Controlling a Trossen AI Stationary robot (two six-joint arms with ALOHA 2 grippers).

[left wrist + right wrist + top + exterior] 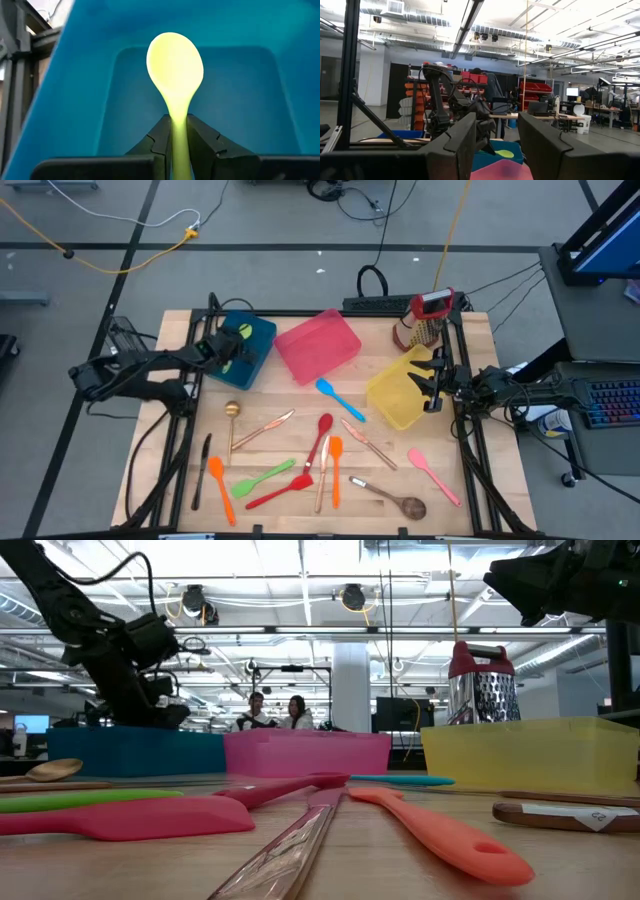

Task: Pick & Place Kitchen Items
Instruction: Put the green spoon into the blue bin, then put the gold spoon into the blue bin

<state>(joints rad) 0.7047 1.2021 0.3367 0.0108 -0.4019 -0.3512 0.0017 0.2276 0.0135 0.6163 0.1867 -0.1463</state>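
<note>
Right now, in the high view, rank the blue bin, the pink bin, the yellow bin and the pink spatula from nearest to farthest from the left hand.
1. Blue bin: directly under the left hand, which holds a yellow-green spoon over it.
2. Pink bin: next over, mid-table.
3. Yellow bin: right side, by the right hand.
4. Pink spatula: front right corner.

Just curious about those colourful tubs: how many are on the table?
3: a blue bin far left, a pink bin in the middle, and a yellow bin to the right. None seems hidden.
</note>
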